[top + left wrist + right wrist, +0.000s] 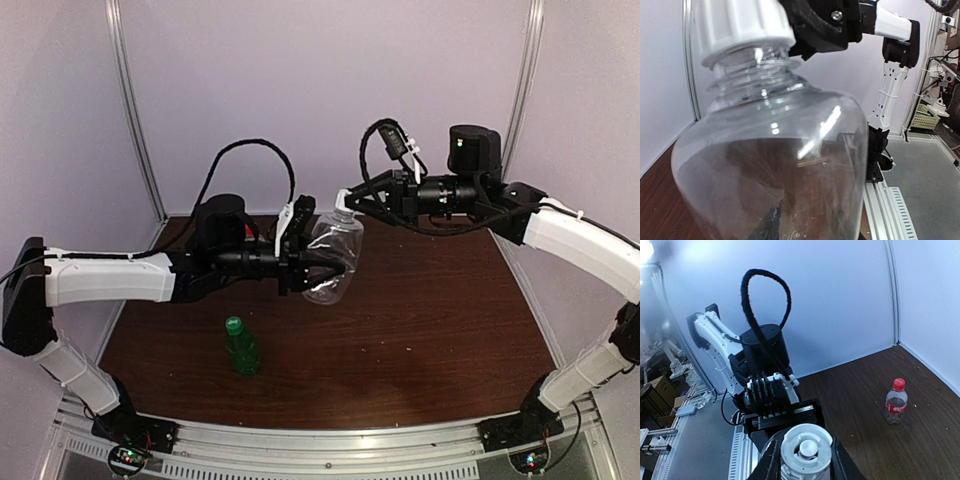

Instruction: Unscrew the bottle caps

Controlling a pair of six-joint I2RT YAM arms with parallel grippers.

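My left gripper (318,270) is clenched round the belly of the wide clear bottle (340,240), holding it in the air above the bench (450,330). My right gripper (806,460) pinches the white cap (806,447) between its fingers. The bottle looks empty, light and thin-walled, so I expect it to dent and twist. I'd hold nearer the stiffer shoulder, and grip the cap by its side wall.

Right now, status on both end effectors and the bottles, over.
Left end effector shut on clear bottle, aloft. Right end effector shut on white cap. Green bottle, red-label bottle capped, standing clear.
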